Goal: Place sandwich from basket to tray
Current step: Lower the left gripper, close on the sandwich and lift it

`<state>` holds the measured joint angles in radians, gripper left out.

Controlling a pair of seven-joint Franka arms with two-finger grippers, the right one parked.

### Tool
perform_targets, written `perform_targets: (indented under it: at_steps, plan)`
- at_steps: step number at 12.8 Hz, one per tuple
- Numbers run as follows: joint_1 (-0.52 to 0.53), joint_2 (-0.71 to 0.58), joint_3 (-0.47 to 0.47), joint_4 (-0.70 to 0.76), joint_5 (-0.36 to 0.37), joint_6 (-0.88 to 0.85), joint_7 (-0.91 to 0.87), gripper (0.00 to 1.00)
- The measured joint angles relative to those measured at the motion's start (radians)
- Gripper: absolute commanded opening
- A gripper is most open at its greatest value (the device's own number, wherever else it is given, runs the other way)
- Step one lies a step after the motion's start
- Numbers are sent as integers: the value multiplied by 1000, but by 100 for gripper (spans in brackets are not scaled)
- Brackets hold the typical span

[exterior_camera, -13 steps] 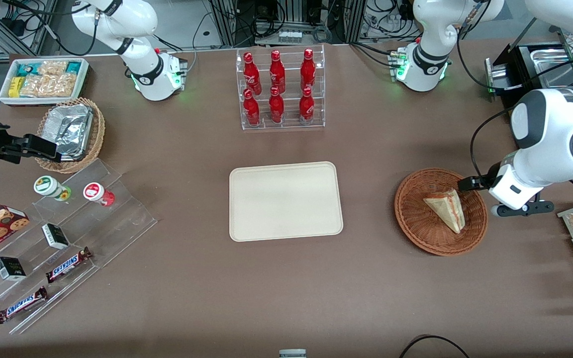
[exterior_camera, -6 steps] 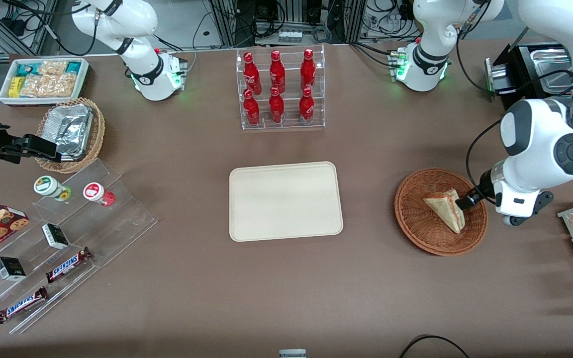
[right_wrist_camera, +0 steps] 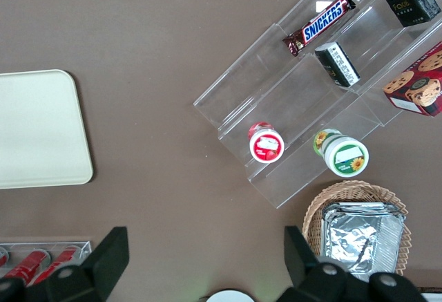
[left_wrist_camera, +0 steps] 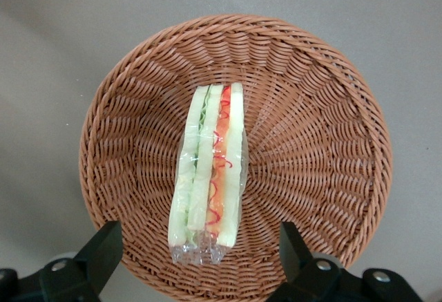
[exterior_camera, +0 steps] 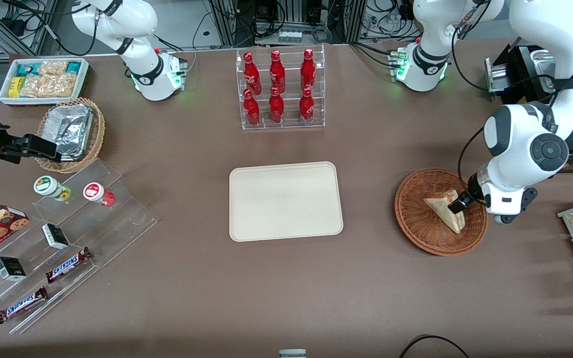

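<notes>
The basket (left_wrist_camera: pixel 235 157) is a round, shallow bowl of reddish-brown wicker, its weave running in ribs that fan out from the centre to a thick braided rim. It stands on a matte brown table (exterior_camera: pixel 286 278).

In it lies the sandwich (left_wrist_camera: pixel 209 190), a triangular wedge wrapped in clear, crinkled film. Its cut edge faces up toward the wrist camera: three pale bread slices with a green layer between one pair and red and orange filling between the other. From the front it shows as a pale wedge (exterior_camera: pixel 445 209) with its long cut edge running from farther to nearer that camera, and its pointed corner aimed toward the tray (exterior_camera: pixel 285 201).

The tray is a flat, smooth cream-beige rectangle with rounded corners and a low rim, well apart from the basket.

The gripper (left_wrist_camera: pixel 197 257) hovers over the sandwich with its jaws spread wide. One black finger (left_wrist_camera: pixel 103 250) sits on each side of the wedge, neither touching it, and the wedge's long axis runs straight out from the gap between them.
</notes>
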<state>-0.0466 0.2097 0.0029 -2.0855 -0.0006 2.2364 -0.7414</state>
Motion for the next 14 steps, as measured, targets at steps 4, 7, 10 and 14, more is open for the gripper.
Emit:
perform_targets:
  at_steps: [4,7,10,14]
  plan:
    - [0,3,-1,-77,0,115,-1,100]
    - [0,13,-3,-100,0,136,-1,100]
    - [0,29,-6,-101,0,139,-1,100]
    - [0,60,-6,-116,0,180,-1,14]
